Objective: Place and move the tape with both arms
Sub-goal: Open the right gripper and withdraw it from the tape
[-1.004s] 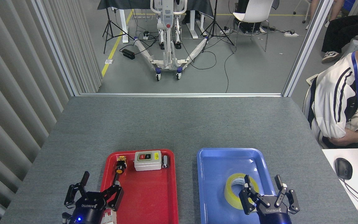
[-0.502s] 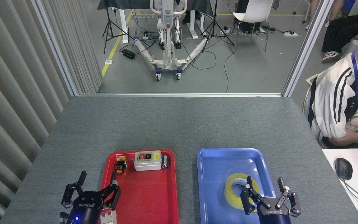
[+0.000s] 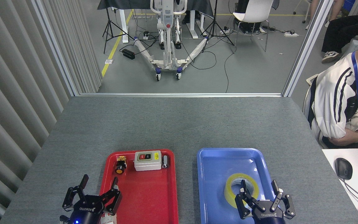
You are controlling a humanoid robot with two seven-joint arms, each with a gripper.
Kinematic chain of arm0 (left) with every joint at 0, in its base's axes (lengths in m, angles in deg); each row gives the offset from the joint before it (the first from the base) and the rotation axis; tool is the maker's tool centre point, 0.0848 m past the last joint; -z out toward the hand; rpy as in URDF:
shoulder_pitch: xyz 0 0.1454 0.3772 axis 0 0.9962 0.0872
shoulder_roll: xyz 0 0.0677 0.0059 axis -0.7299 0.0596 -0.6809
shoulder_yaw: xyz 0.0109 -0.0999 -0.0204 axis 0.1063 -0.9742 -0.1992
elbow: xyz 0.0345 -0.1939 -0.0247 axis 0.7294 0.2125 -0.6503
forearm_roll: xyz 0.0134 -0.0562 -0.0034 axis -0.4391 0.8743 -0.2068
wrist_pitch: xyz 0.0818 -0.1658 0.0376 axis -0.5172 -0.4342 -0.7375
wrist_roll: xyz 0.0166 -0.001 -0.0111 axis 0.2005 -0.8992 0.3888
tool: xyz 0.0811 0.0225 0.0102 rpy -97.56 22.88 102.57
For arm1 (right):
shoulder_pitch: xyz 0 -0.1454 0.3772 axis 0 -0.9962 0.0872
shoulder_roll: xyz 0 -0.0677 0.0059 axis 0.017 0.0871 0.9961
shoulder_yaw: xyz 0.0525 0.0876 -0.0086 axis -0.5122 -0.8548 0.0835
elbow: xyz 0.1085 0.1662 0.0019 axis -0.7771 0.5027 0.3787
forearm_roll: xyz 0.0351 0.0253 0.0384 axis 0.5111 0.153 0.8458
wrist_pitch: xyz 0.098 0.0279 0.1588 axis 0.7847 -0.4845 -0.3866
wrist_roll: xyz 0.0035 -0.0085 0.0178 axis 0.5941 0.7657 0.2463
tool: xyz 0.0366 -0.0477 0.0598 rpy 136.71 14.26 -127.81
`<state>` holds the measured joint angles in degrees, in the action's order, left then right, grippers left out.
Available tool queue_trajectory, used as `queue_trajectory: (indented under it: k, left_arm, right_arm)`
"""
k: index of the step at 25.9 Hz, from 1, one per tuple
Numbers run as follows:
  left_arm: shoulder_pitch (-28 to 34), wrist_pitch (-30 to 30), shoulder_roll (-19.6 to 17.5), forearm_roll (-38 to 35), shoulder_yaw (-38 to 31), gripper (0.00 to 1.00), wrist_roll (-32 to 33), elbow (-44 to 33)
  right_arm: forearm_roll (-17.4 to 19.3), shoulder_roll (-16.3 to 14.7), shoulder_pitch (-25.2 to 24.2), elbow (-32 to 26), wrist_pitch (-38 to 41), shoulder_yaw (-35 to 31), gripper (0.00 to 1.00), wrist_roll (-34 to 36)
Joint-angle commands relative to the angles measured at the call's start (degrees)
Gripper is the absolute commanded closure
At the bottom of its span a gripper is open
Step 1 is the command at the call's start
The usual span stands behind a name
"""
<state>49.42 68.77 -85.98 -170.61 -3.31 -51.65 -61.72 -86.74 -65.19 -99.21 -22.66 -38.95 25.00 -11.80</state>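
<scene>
Tape: the yellow roll [image 3: 240,190] lies flat in your blue tray [image 3: 211,174], toward its near right part, where it was half a second ago.
Change: your right tool [image 3: 258,194] has slid left and lower in view since the last frame; one finger now sits over the roll's hole and the other fingers stand to the right of the roll. Your left tool [image 3: 98,189] sits slightly lower than a second ago.
Right tool: fingers spread wide, gripping nothing; you cannot tell from here whether the left finger touches the roll's rim.
Left tool: fingers spread, holding nothing, at the near left edge of the red tray [image 3: 154,199].
Blue tray: holds only the roll.
Red tray: a grey switch box [image 3: 148,160], an orange-capped button [image 3: 120,165] to its left, and a small metal cylinder [image 3: 165,161] to its right, all along the far end.
Surface: grey [image 3: 172,124], both trays side by side near you.
Person: seated at the right [image 3: 342,102].
</scene>
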Motion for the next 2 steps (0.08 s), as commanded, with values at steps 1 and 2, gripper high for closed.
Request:
queue_trajectory:
  k: [1,2]
  left_arm:
    - [1.0,0.5,0.0,-0.1,-0.3,0.00,0.1,-0.6]
    - [1.3,0.5,0.0,-0.1,-0.4,0.00,0.0,-0.9]
  right_arm:
    - [0.0,0.1,0.0,0.0,0.3,-0.1,0.00,0.0]
    - [0.0,0.1,0.0,0.0,0.3,-0.1,0.00,0.0]
